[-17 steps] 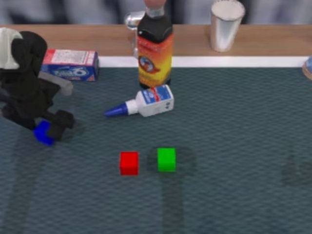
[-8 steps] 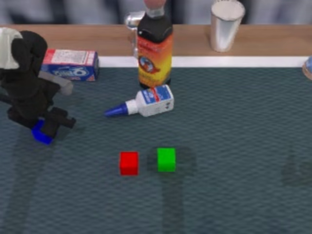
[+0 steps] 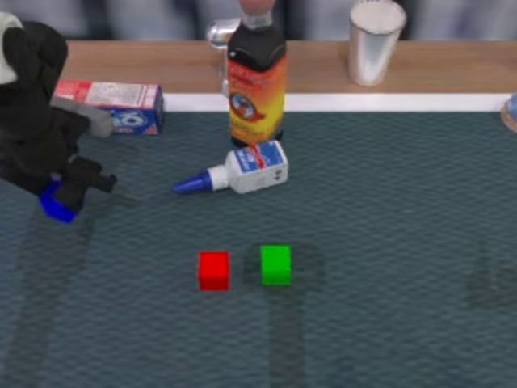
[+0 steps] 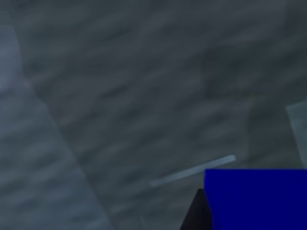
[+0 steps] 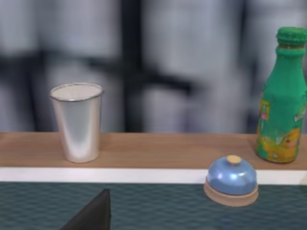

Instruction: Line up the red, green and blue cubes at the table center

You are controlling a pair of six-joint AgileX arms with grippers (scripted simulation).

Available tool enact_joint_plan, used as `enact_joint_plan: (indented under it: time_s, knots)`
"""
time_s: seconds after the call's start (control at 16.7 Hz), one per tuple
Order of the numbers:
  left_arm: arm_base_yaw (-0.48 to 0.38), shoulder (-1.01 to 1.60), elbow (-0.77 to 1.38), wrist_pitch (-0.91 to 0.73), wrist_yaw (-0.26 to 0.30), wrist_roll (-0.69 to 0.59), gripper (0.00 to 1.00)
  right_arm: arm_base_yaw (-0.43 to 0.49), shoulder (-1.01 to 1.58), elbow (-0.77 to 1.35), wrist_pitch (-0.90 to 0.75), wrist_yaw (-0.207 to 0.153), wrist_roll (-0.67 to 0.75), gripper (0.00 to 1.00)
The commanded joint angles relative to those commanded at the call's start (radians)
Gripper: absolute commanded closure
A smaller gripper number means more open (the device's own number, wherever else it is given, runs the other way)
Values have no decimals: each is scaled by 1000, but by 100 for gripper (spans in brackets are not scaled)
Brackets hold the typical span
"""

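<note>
While left tool point(image 3: 63, 196) pinches blue cube point(image 3: 56, 204) | carton point(image 3: 113, 106) lettering unreadable | right tool unseen.

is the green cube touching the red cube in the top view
No, the green cube sits to the right of the red cube with a strip of bare table showing between them.

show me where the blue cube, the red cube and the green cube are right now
blue cube point(image 3: 56, 204), top view, its visible face below the left gripper.
red cube point(image 3: 214, 269), top view, top face.
green cube point(image 3: 275, 264), top view, top face.
</note>
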Motion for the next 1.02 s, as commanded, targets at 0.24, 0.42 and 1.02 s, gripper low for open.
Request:
enact_joint_plan:
  time_s: [0.24, 0.42, 1.02]
  knots:
    - [9, -47, 49, -82, -2, -3, 100, 0, 0, 0, 0, 0, 0, 0]
    - [3, -43, 46, -79, -2, -1, 100, 0, 0, 0, 0, 0, 0, 0]
    - [-317, 181, 420, -266, -15, -476, 100, 0, 0, 0, 0, 0, 0, 0]
